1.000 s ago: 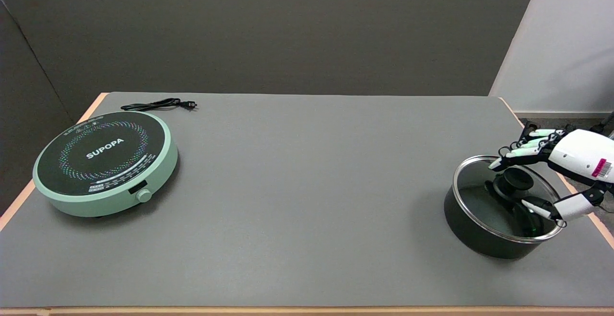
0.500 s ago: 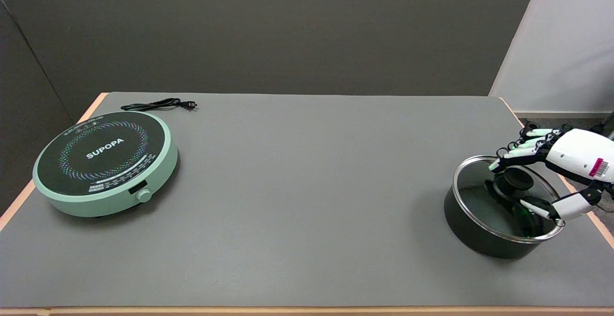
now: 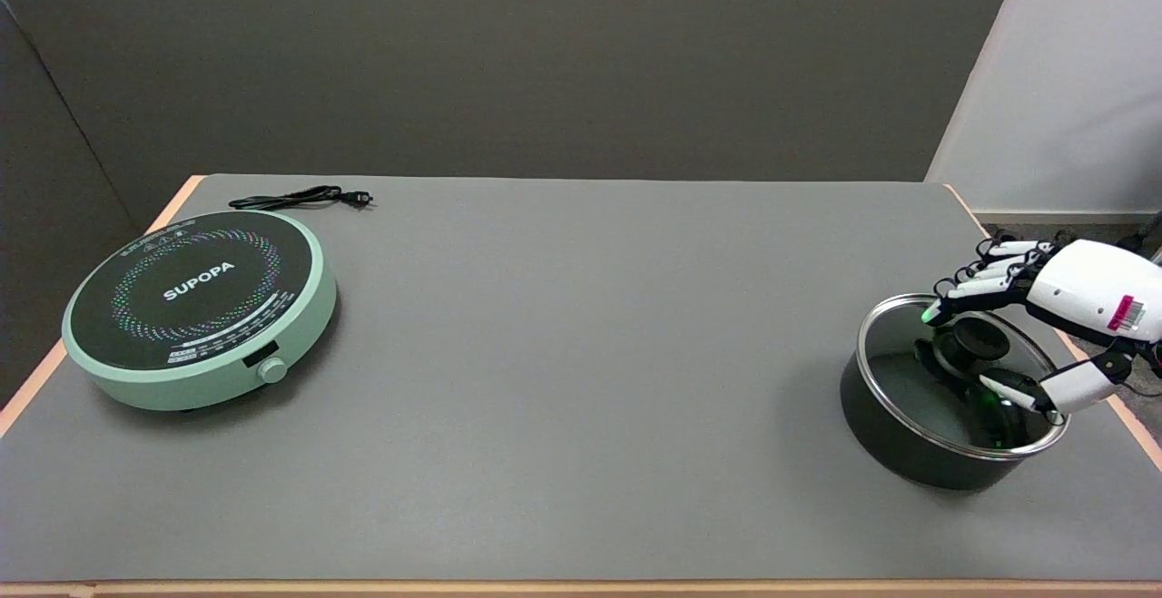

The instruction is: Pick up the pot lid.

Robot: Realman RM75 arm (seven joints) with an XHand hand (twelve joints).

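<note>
A grey desk [image 3: 563, 353] stands before a dark wall. At its right end a glass pot lid [image 3: 917, 364] with a steel rim sits on a black pot [image 3: 894, 439]. The right hand [image 3: 1017, 326] hovers spread around the black knob [image 3: 978, 338], gripping nothing. The lid is judged rigid, fairly heavy, breakable and slick; the knob is the only sound grasp point.

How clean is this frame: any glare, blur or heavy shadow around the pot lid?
Head view: sharp, evenly lit. The glass pot lid shows pale reflections and green glints near the robot hand; soft shadows lie left of the pot and under the cooktop.
</note>
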